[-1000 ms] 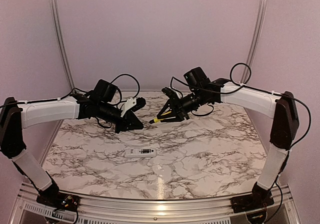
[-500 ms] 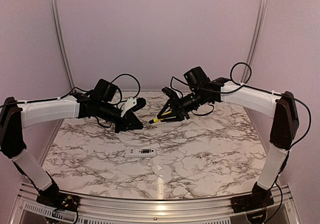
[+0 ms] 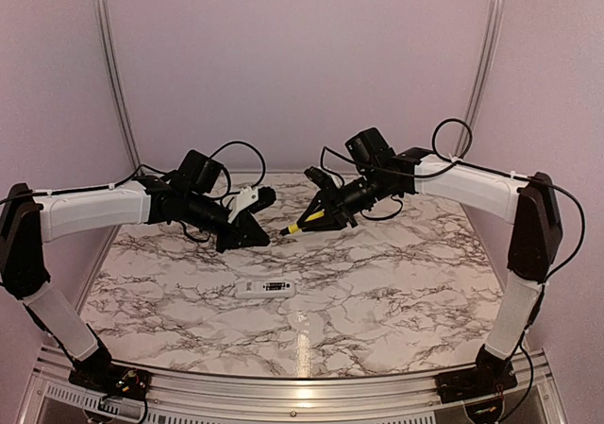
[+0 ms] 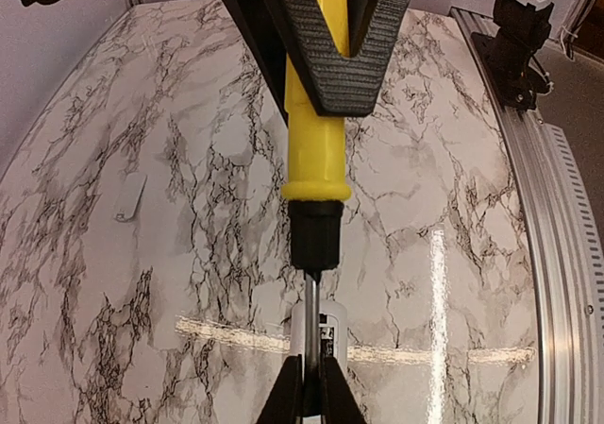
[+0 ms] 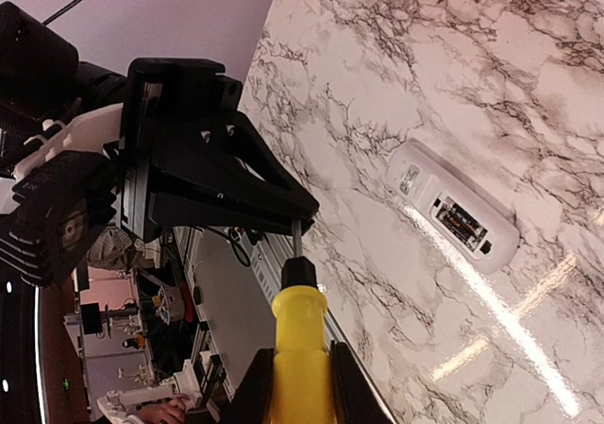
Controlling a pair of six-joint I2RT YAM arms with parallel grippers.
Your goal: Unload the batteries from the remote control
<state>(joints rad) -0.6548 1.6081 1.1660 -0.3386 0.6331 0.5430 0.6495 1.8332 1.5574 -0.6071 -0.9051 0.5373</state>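
Note:
The white remote control [image 3: 266, 288] lies flat on the marble table, compartment face up, with dark batteries [image 5: 460, 224] showing in the open recess. Neither gripper is near it; both hang above the table's far half. A yellow-handled screwdriver [image 3: 300, 224] spans between them. My left gripper [image 4: 311, 386] is shut on its thin metal shaft, close to the tip. My right gripper [image 5: 300, 358] has its fingers pressed against both sides of the yellow handle [image 5: 299, 311]. In the left wrist view the remote control [image 4: 332, 334] shows just behind the shaft.
A small flat white piece [image 4: 130, 197] lies on the table behind the remote and to its right. A metal rail [image 3: 302, 386] runs along the near edge by the arm bases. Purple walls close in the back and sides.
My right gripper's fingers have closed in on the yellow handle. The screwdriver and both arms have barely shifted; the remote has stayed put.

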